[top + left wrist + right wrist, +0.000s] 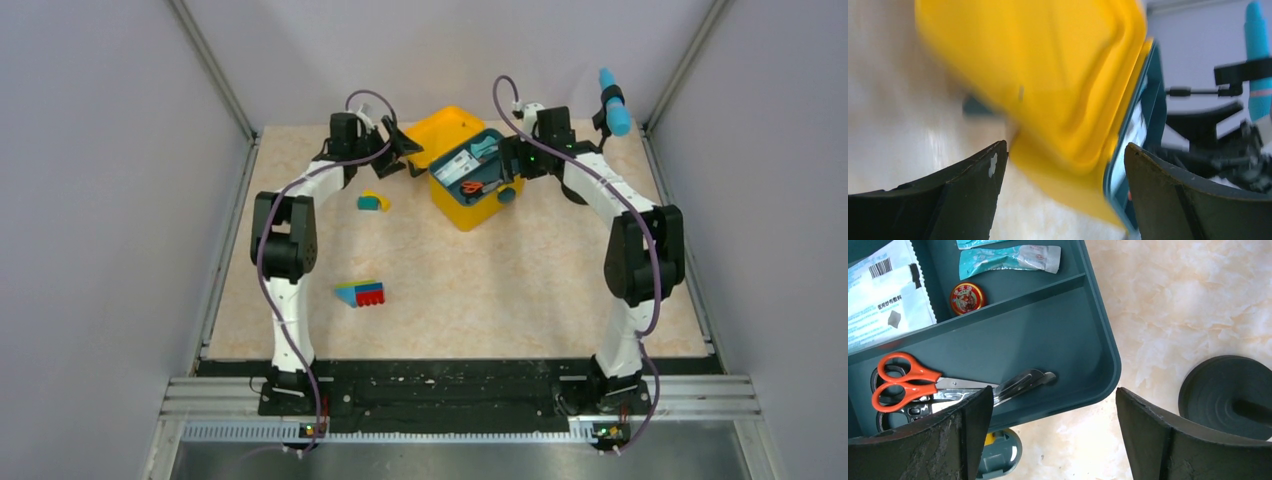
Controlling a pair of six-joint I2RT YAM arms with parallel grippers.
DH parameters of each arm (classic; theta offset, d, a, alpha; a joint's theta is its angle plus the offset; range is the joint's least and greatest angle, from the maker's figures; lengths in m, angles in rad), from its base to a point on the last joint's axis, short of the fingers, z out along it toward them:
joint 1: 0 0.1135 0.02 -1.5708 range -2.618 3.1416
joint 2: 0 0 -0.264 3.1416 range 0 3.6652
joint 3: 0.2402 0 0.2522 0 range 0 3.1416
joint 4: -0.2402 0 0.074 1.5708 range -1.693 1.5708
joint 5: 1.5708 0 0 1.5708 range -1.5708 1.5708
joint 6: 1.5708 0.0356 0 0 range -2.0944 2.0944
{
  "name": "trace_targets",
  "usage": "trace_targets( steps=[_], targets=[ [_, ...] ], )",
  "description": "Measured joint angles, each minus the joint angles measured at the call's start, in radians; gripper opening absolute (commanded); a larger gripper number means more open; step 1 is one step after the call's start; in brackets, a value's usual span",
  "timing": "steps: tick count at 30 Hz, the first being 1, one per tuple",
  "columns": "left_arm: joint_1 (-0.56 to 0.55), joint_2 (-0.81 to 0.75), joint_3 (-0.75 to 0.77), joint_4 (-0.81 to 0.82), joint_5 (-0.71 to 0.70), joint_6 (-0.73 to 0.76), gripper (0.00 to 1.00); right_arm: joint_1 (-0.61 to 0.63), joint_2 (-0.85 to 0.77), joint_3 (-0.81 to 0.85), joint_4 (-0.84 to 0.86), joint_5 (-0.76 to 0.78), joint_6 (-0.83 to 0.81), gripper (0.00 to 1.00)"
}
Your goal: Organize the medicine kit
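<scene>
Two arms reach toward the far half of the table (500, 290) in the top view. The medicine kit (470, 208) sits between them, at 12 o'clock from the table's middle. Its yellow lid (446, 124) is raised on the 11 o'clock side, and a dark teal compartment tray (472, 165) lies across the open box. I see the left gripper (408, 150) just beside the lid at the kit's 9 o'clock and the right gripper (512, 165) at the tray's 3 o'clock edge. A teal-and-yellow piece (374, 202) lies at 8 o'clock from the kit. A multicoloured toy block (362, 294) lies farther out at 7 o'clock, well apart. A blue cylinder (613, 105) stands at 2 o'clock.

From the left wrist, the left gripper (1065, 147) has its fingers (973, 195) spread wide. The blurred yellow lid fills the view between and beyond them. I cannot tell whether either finger touches it.

From the right wrist, the right gripper (1054, 392) is also spread, clamping nothing, with the tray's corner just ahead of the gap. The near compartment holds orange-handled scissors (903, 382) at 9 o'clock. The next holds a round red tin (967, 297) and sealed sachets (1008, 257). A black disc (1228, 395) sits on the table at 3 o'clock.
</scene>
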Motion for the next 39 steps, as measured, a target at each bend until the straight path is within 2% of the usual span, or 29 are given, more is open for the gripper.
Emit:
trace_targets(
  steps=[1, 3, 4, 7, 10, 18, 24, 28, 33, 39],
  targets=[
    [0.001, 0.024, 0.029, -0.014, 0.002, 0.000, 0.90, -0.004, 0.002, 0.000, 0.000, -0.004, -0.003, 0.90],
    [0.001, 0.118, 0.173, 0.037, -0.008, -0.003, 0.98, -0.006, 0.003, 0.006, -0.004, -0.010, -0.014, 0.90],
    [0.003, 0.169, 0.232, 0.055, -0.013, -0.006, 0.99, -0.006, 0.004, 0.008, -0.004, -0.012, -0.020, 0.90],
    [0.004, 0.408, 0.549, 0.164, -0.089, -0.026, 0.99, -0.006, 0.005, 0.026, -0.018, -0.007, -0.043, 0.91],
    [0.004, 0.508, 0.618, 0.196, -0.142, -0.037, 0.99, -0.010, 0.016, 0.060, -0.033, -0.002, -0.069, 0.90],
    [-0.008, 0.548, 0.610, 0.237, -0.155, -0.071, 0.99, -0.044, 0.094, 0.156, -0.048, 0.024, -0.106, 0.91],
    [-0.040, 0.548, 0.613, 0.314, -0.073, -0.118, 0.98, -0.053, 0.143, 0.172, -0.010, 0.073, -0.150, 0.91],
    [-0.063, 0.547, 0.610, 0.379, -0.018, -0.150, 0.95, -0.057, 0.192, 0.239, -0.015, 0.031, -0.163, 0.90],
    [-0.064, 0.453, 0.467, 0.449, 0.053, -0.158, 0.94, -0.063, 0.226, 0.282, -0.034, -0.077, -0.151, 0.88],
    [-0.032, 0.211, 0.247, 0.550, 0.175, -0.086, 0.94, -0.063, 0.226, 0.281, -0.060, -0.185, -0.125, 0.89]
  ],
)
